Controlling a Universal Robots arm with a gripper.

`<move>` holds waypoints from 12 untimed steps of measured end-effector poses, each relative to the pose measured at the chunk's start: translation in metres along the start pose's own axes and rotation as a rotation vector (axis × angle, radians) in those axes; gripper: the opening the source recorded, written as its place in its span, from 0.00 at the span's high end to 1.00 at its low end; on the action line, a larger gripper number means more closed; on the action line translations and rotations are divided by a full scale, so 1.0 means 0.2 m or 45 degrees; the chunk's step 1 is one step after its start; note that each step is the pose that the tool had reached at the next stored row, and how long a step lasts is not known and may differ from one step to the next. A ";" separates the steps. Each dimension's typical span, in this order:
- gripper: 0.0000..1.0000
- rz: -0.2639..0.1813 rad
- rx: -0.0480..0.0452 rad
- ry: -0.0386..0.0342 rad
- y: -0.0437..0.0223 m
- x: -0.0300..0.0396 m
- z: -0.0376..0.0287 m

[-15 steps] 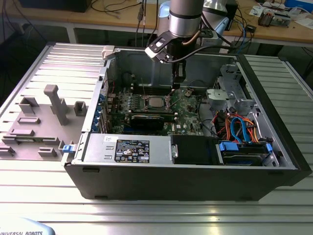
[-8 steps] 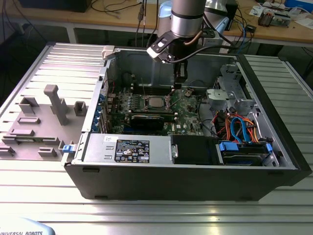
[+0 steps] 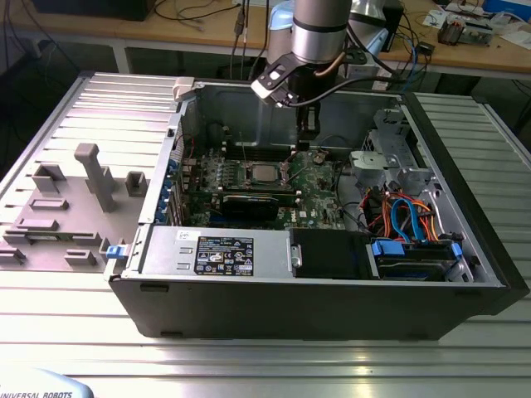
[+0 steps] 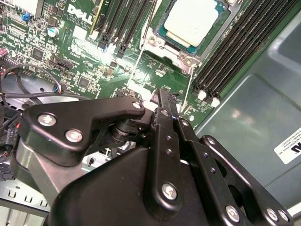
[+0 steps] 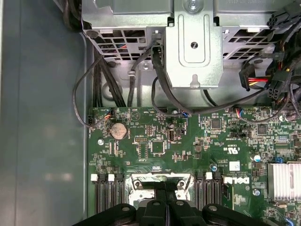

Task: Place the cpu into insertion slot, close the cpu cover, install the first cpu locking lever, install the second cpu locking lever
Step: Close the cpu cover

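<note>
In the exterior view the gripper [image 3: 309, 128] hangs inside the computer case [image 3: 290, 307], its fingers pressed together with nothing visible between them. It is at 1 o'clock from the cpu [image 3: 264, 172], which sits in the insertion slot [image 4: 155, 41]. Memory slots [image 4: 235, 52] flank the socket. The graphics card [image 3: 249, 203] borders the cpu at 6 o'clock and the drive cage [image 3: 386, 153] stands at 3 o'clock, with open motherboard [image 5: 188, 146] between.

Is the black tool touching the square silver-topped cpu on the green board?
Apart. In the second wrist view the black tool ends short of the square silver-topped cpu, with green circuit board showing between them.
</note>
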State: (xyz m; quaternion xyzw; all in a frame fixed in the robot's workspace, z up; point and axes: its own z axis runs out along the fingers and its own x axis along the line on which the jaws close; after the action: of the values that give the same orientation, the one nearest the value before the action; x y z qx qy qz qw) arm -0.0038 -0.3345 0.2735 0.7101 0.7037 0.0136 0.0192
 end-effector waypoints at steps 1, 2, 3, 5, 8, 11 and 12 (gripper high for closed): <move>0.89 0.000 0.000 0.0000 0.002 0.000 0.000; 0.89 0.000 0.000 0.0000 0.005 0.000 0.000; 0.89 0.000 0.000 0.0000 0.009 0.000 0.000; 0.89 0.000 0.000 0.0000 0.014 0.000 0.001; 0.89 0.000 0.000 0.0000 0.015 0.000 0.001; 0.89 0.000 0.000 0.0000 0.016 0.000 0.001; 0.89 0.000 0.000 0.0000 0.016 0.000 0.001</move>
State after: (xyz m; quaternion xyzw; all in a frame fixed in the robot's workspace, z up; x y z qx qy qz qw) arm -0.0005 -0.3345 0.2735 0.7101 0.7037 0.0135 0.0192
